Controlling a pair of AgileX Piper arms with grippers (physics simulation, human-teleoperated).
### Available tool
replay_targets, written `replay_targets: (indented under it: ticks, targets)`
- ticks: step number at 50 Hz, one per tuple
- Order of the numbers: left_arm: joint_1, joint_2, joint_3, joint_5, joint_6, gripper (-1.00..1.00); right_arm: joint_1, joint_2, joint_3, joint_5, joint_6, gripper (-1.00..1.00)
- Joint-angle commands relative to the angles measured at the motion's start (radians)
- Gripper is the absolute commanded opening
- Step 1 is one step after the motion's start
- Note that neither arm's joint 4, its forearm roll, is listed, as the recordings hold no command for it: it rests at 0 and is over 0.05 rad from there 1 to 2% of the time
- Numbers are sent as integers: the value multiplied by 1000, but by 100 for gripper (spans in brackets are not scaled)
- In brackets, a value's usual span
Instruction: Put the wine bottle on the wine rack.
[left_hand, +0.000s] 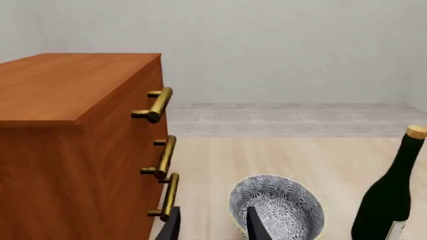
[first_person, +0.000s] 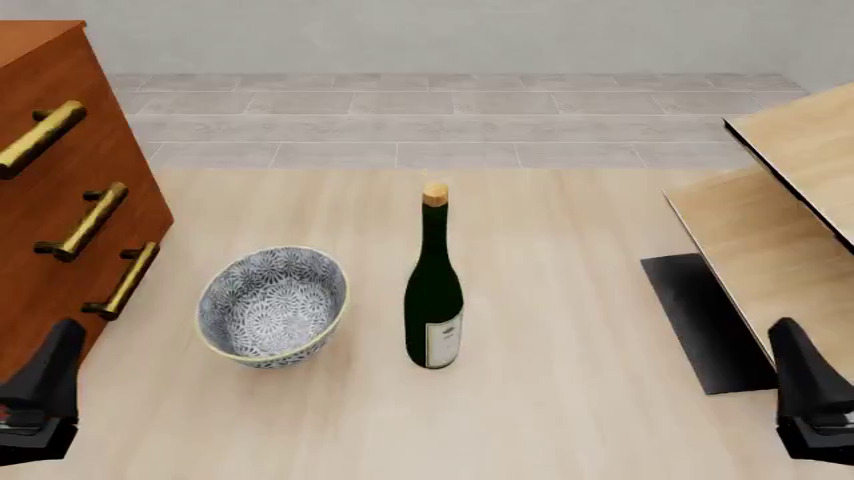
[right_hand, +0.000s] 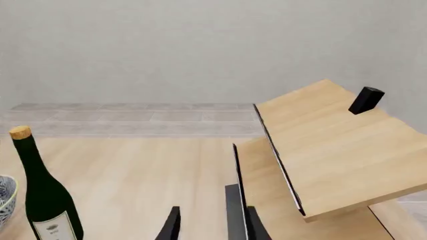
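your left pincer (first_person: 40, 385) sits low at the near left of the table (first_person: 561, 400), and its two dark fingertips (left_hand: 175, 225) stand apart with nothing between them, so it is open. just to its left and ahead rises the reddish-brown drawer cabinet (first_person: 54, 130), with three brass handles (first_person: 83, 222) stacked down the face that looks toward the pincer. ahead of that pincer and a little to its right lies the patterned blue-and-white bowl (first_person: 274, 305), tipped so its mouth faces up and toward you; it is near the fingertips but not touching them.

further right of your left pincer, past the bowl, the wine bottle (first_person: 435, 290) stands upright on the table, cork on top, white label low on its body. it is free of both pincers and sits just beside the bowl without touching it, roughly midway between your two arms.

your right pincer (first_person: 810, 400) rests low at the near right, well to the right of the bottle. its fingertips (right_hand: 172, 225) show a clear gap and hold nothing, so it is open too. directly ahead of it and slightly to its left lies the wine rack (first_person: 787, 230), pale slanted wood panels with dark edges over a black base plate (first_person: 701, 320). the rack holds no bottle.
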Motion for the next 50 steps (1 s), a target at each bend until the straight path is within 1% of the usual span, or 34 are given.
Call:
replay_targets:
  ticks: [1, 5, 6, 7, 8, 9, 11, 13, 17, 19, 23, 26, 30, 31, 35, 40, 47, 49, 50]
  targets:
    - [-1, 1, 0, 5, -5, 100, 16, 0, -4, -6, 6, 100]
    - [-18, 3, 0, 13, -12, 100, 15, 3, -4, -7, 7, 100]
    - [-21, 6, 0, 13, -10, 100, 20, 5, -6, -10, 11, 100]
    - [-23, 10, 0, 10, 0, 100, 32, 32, -5, -24, 3, 100]
    - [-24, 15, 0, 3, -1, 100, 29, 56, -4, -46, 6, 100]
    - [-23, 21, 0, -5, -4, 100, 28, 110, -4, -81, 3, 100]
    - [-27, 29, -1, -15, -2, 100, 62, 136, -11, -108, -6, 100]
    - [-25, 45, -1, -30, -3, 100, 71, 192, -18, -143, -14, 100]
    - [-31, 53, -5, -42, -3, 100, 116, 301, -39, -220, -25, 100]
    - [-31, 62, -4, -51, -1, 100, 134, 372, -46, -273, -34, 100]
    - [-30, 85, -1, -81, 10, 100, 164, 455, -71, -330, -39, 100]
    - [-31, 98, -1, -89, 3, 100, 185, 478, -89, -328, -36, 100]
    - [-26, 114, 0, -103, 7, 100, 218, 555, -111, -361, -27, 100]
    - [-23, 107, 0, -99, 19, 100, 225, 554, -120, -352, -24, 100]
    - [-29, 104, 0, -88, 18, 100, 252, 610, -164, -339, -26, 100]
    - [-24, 107, 0, -91, 20, 100, 300, 665, -221, -319, -40, 100]
    - [-25, 109, 0, -84, 21, 100, 336, 708, -256, -312, -45, 100]
    - [-20, 110, 0, -85, 21, 100, 361, 727, -269, -309, -53, 100]
    - [-19, 108, 0, -84, 22, 100, 368, 733, -277, -310, -47, 100]
